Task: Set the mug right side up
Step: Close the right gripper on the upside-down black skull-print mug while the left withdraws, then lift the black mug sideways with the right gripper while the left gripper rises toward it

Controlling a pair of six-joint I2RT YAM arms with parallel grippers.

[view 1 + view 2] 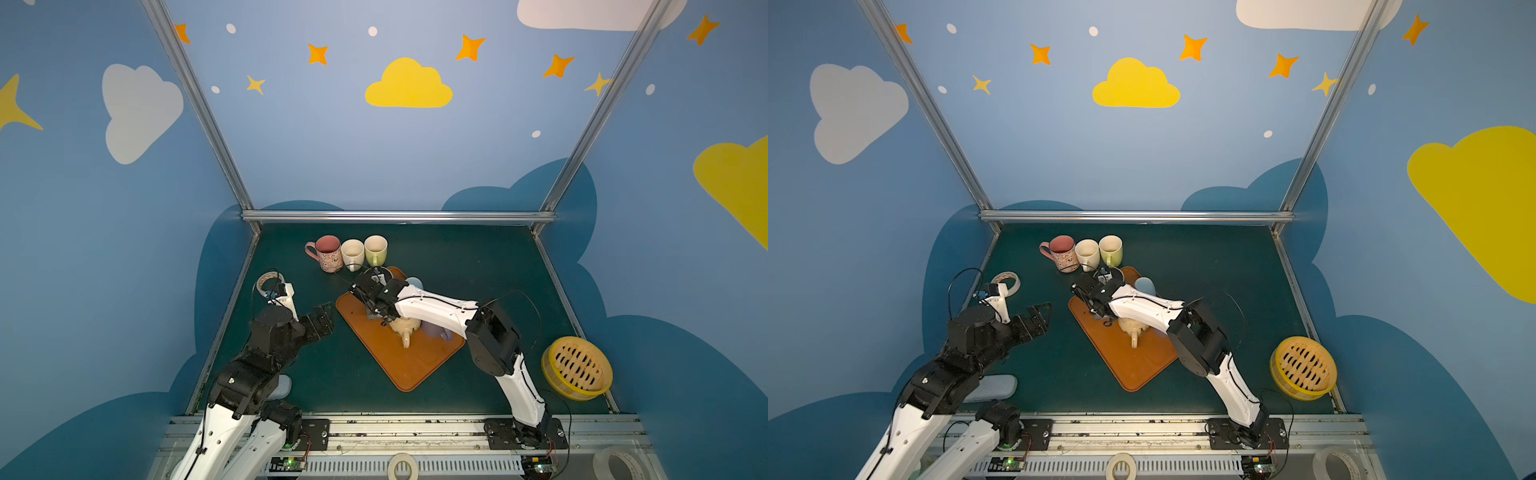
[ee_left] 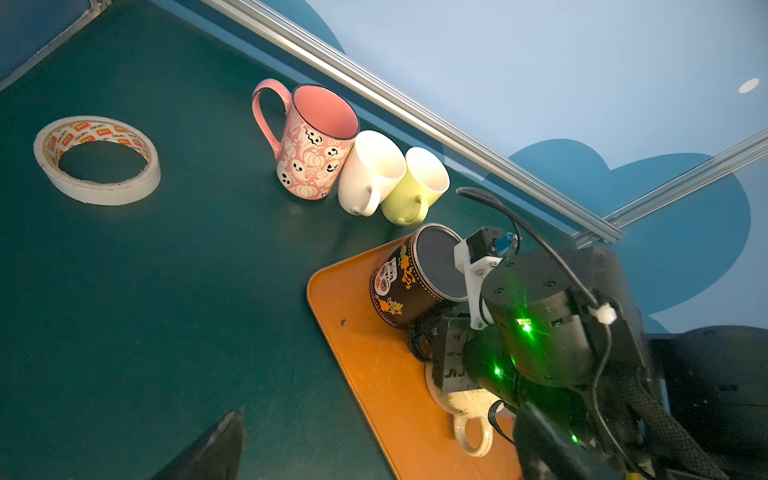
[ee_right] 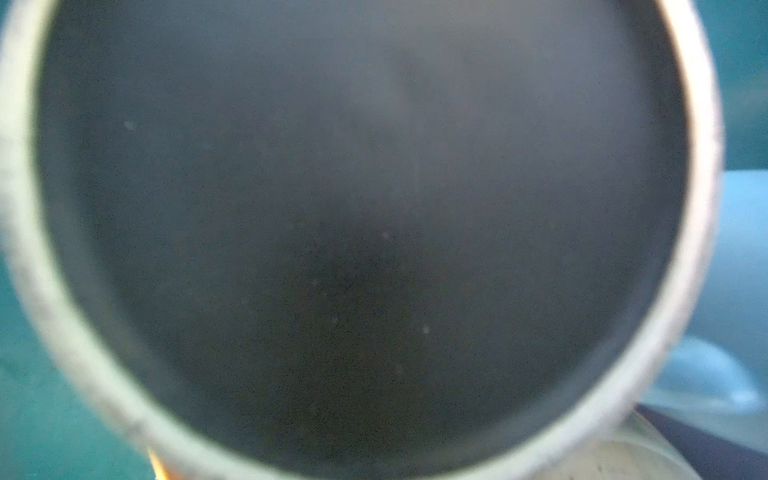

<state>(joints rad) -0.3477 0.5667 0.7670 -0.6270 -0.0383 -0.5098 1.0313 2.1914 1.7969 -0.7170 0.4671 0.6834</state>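
- Covering the table is a dark green mat (image 1: 478,270), closed in by blue walls (image 1: 332,145) painted with clouds and stars. Aluminium frame bars (image 1: 395,216) run along the edges.
- An orange tray (image 1: 399,365) lies cornerwise in the middle of the mat, and a tape roll (image 1: 268,282) lies flat near the left wall.
- The black mug (image 2: 415,286), patterned with skulls and flowers, stands upside down on the tray's far corner. Its dark base fills the right wrist view (image 3: 361,228).
- The right gripper (image 2: 440,353) points down at the tray, right against the black mug's near side. Its fingers are too hidden to tell whether they are clenched or hold anything.
- The left gripper (image 1: 322,320) hovers over the mat left of the tray, jaws spread wide and holding nothing.
- Beyond the tray three mugs stand upright in a touching row: a pink mug (image 1: 328,253), a white mug (image 1: 352,252) and a yellow-green mug (image 1: 376,249). Each looks empty.
- A cream mug (image 1: 404,326) sits upside down on the tray, handle toward the front. A purple mug (image 1: 434,330) is just beside it, mostly hidden under the right arm.
- A pale blue mug (image 1: 415,283) shows at the tray's far right edge; I cannot tell whether it is on the tray.
- A yellow steamer basket (image 1: 577,368) sits tilted at the mat's front right, its slatted floor showing, and it looks empty.
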